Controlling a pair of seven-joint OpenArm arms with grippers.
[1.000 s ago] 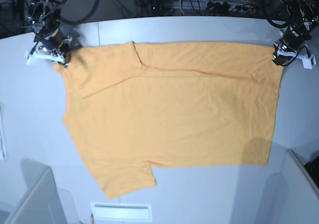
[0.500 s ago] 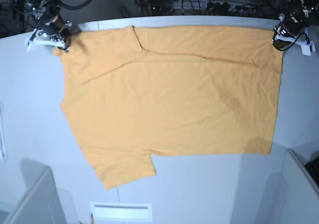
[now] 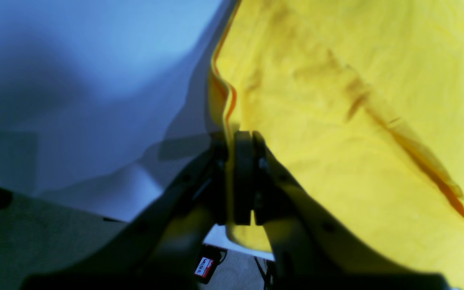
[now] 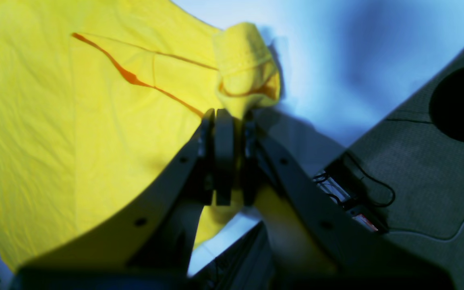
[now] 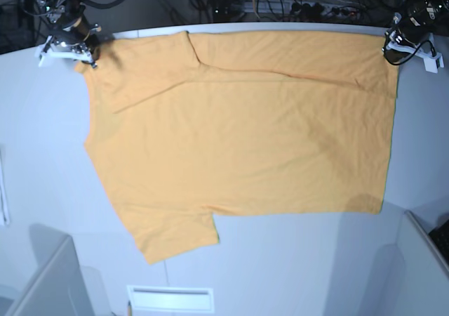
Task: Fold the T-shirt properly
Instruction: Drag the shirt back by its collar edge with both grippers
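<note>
Shirt: the T-shirt (image 5: 238, 130) is spread almost flat across the grey table (image 5: 42, 161), sideways to the base camera, one sleeve poking toward the near edge.
Left claw: the left gripper (image 3: 243, 139) is pressed together on the far hem corner, cloth pinched between its pads, up at the table's back edge.
Right claw: the right gripper (image 4: 227, 117) is clamped on the bunched shoulder at the opposite far corner, jaws tight on fabric.
Done: one flap along the far side already lies doubled over, its edge running as a diagonal crease.
Left: looks early to me; the near sleeve is unfolded, the body is full width, and the main folds are yet to come.
</note>
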